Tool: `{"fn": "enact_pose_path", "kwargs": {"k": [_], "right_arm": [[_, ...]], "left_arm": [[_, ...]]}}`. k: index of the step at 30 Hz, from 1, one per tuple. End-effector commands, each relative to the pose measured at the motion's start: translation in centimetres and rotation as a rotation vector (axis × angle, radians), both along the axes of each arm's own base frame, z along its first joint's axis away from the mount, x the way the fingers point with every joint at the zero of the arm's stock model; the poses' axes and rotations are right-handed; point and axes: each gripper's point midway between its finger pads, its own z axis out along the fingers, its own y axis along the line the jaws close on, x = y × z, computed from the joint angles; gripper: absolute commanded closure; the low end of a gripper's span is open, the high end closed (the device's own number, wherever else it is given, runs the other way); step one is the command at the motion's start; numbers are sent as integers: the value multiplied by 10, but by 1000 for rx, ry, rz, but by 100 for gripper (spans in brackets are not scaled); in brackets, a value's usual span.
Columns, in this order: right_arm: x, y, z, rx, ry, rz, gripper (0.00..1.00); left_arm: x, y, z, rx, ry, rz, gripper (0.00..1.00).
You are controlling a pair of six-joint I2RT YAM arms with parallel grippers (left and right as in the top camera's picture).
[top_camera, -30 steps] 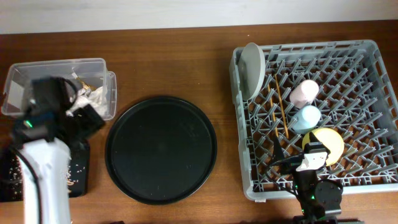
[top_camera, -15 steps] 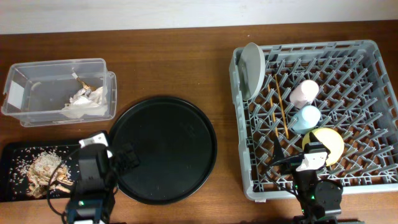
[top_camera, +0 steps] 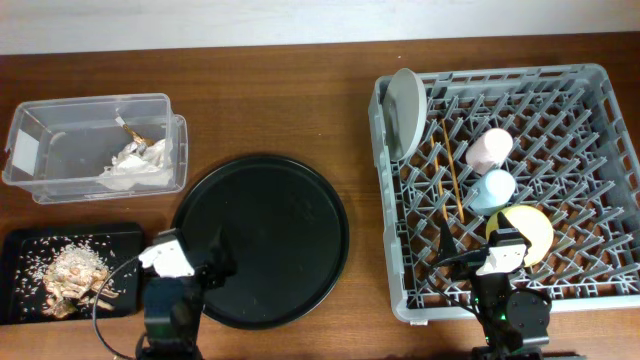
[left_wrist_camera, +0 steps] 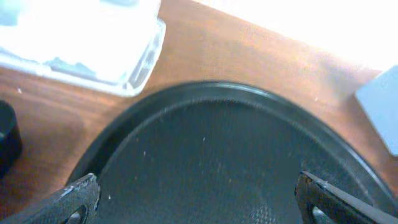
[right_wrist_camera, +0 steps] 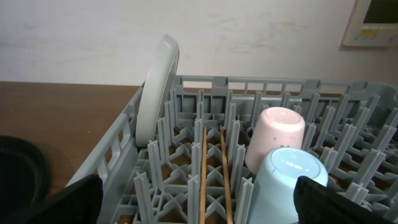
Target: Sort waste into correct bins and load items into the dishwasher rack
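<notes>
The grey dishwasher rack (top_camera: 510, 73) on the right holds the round grey-white plate (top_camera: 405, 100) upright, the chopsticks (top_camera: 450, 170), the pink cup (top_camera: 490, 148), the light-blue cup (top_camera: 492, 190) and the yellow saucer (top_camera: 527, 230). The clear box (top_camera: 60, 135) at the back left holds paper wrappers (top_camera: 135, 165). The shallow black tray (top_camera: 22, 245) holds food scraps (top_camera: 75, 275). My left gripper (top_camera: 192, 258) (left_wrist_camera: 202, 205) is open and empty over the round tray's near-left edge. My right gripper (top_camera: 462, 262) (right_wrist_camera: 199, 208) is open and empty over the rack's front, in front of the chopsticks (right_wrist_camera: 205, 168) and blue cup (right_wrist_camera: 289, 183).
The large round black tray (top_camera: 260, 240) (left_wrist_camera: 217, 155) lies bare in the middle. In the left wrist view the clear box (left_wrist_camera: 93, 37) is beyond it at the left and a rack corner (left_wrist_camera: 382, 106) at the right. The plate (right_wrist_camera: 158, 87) and pink cup (right_wrist_camera: 280, 134) show in the right wrist view.
My left arm has pulled back from the clear box to the table's front edge, uncovering the shallow black tray. The right arm has not moved.
</notes>
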Motion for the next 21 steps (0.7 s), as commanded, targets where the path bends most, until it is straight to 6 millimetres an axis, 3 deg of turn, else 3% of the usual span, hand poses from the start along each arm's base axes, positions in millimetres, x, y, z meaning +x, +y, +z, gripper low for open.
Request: {"fn": "enact_pose_path", "kwargs": {"k": [1,7,15,21], "right_arm": [[0,-4,-2,-4,2,-18,2],[0,-4,-2,-4,2,-18,2],[0,-4,-2,-4,2,-18,2],[0,-4,-2,-4,2,-18,2]], "left_arm": [[-4,1,16,60,-117,-13,1],[-8,2,57,157,-293,-27,1],[-8,2,57,200,-294,-32,1],[-8,2,57,401,-286,-80,1]]}}
